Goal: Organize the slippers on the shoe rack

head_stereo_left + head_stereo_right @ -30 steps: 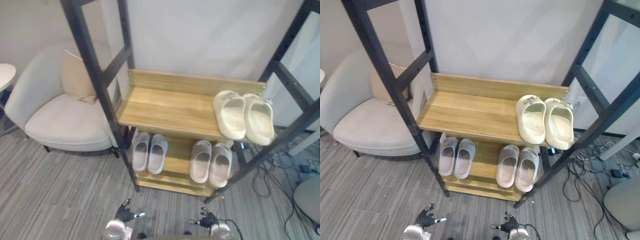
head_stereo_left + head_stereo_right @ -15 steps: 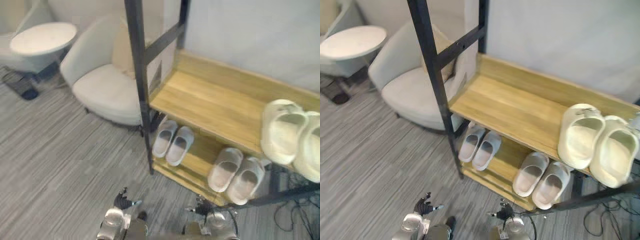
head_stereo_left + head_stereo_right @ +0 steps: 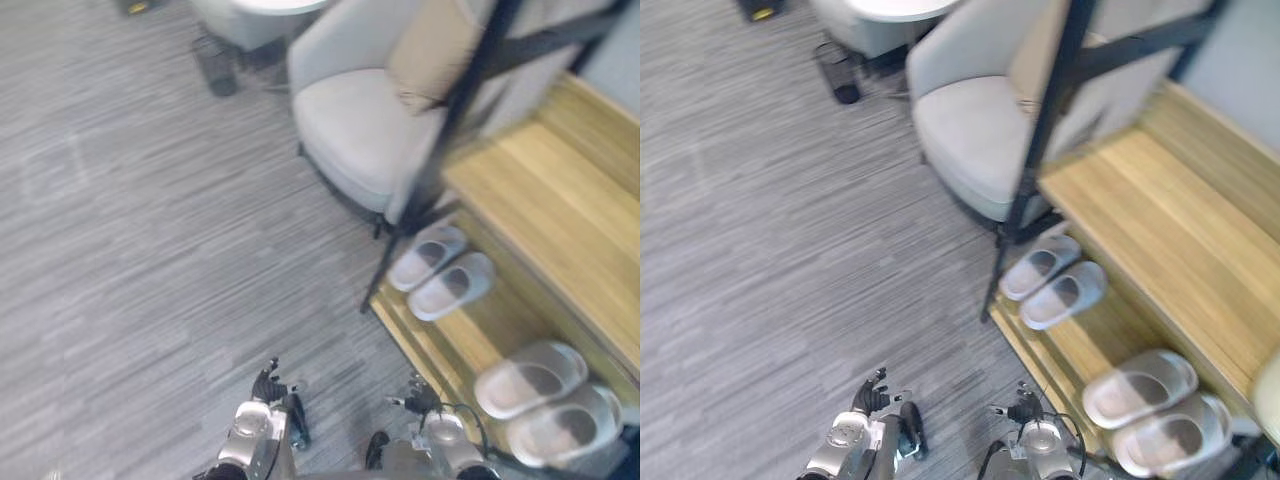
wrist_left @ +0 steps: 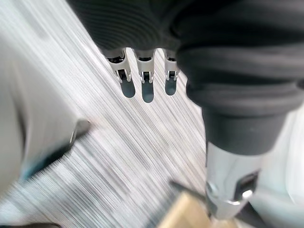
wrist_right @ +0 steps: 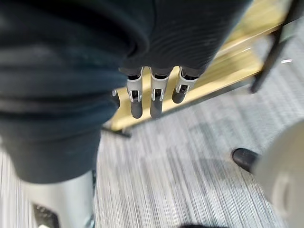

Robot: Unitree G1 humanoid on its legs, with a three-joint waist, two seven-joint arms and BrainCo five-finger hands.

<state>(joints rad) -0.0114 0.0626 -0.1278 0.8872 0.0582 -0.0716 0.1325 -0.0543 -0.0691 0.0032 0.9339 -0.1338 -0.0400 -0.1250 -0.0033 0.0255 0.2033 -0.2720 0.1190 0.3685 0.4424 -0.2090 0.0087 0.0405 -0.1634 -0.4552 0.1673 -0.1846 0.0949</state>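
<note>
Shoe rack (image 3: 1160, 215): matt wood-grain shelves, black metal posts. Grey slippers (image 3: 1052, 281): smooth, matt. Armchair (image 3: 970, 135): pale cloth. Floor (image 3: 790, 250): ribbed grey carpet.

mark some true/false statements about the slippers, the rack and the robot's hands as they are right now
1. A grey pair and a second grey pair sit on the lower shelf. True.
2. The left hand holds a slipper. False: its fingers are straight and hold nothing.
3. The right hand has straight fingers and carries nothing. True.
4. The armchair stands at the right side of the shoe rack. False: it stands at the rack's left side.
5. A cushion rests on the armchair. True.
</note>
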